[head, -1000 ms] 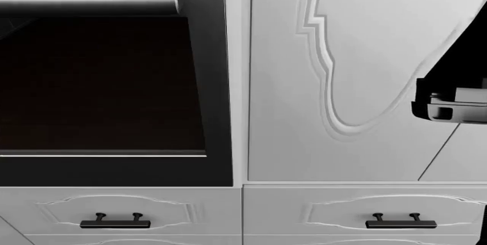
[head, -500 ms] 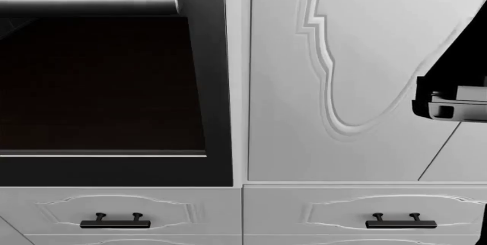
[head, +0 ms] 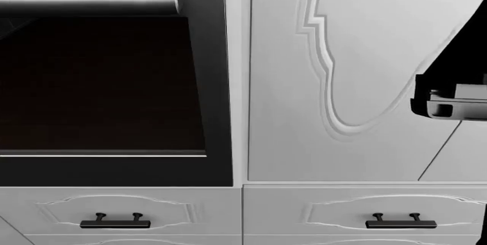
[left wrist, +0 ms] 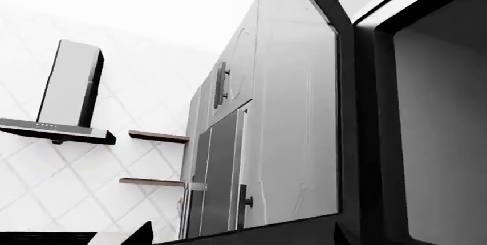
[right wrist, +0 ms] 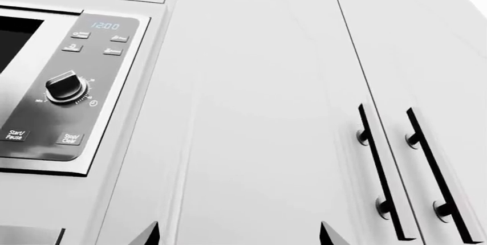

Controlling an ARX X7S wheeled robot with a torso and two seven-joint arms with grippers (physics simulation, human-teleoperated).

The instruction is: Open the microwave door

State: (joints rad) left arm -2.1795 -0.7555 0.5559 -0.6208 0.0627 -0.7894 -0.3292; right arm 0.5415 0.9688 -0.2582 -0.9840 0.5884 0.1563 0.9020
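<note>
In the left wrist view the microwave door (left wrist: 346, 114) is a dark frame around a glassy pane, and beside it the pale inside of the cavity (left wrist: 445, 142) shows, so the door stands off the opening. My left gripper (left wrist: 242, 236) is open, its tips wide apart with the door's dark lower frame between them. The right wrist view shows the microwave's control panel (right wrist: 76, 91) with a knob (right wrist: 66, 85) and a lit display. My right gripper (right wrist: 239, 235) is open in front of a white cabinet panel, with nothing between its fingers.
The head view shows a black built-in oven (head: 106, 85) with a bar handle (head: 88, 3), a white carved cabinet panel (head: 365, 74) and two drawers with black pulls (head: 114, 221). My right arm (head: 453, 102) enters at the right edge. Long black cabinet handles (right wrist: 384, 171) lie right of the microwave.
The right arm's dark housing has edged slightly up and to the left in the head view. Nothing else has moved.
</note>
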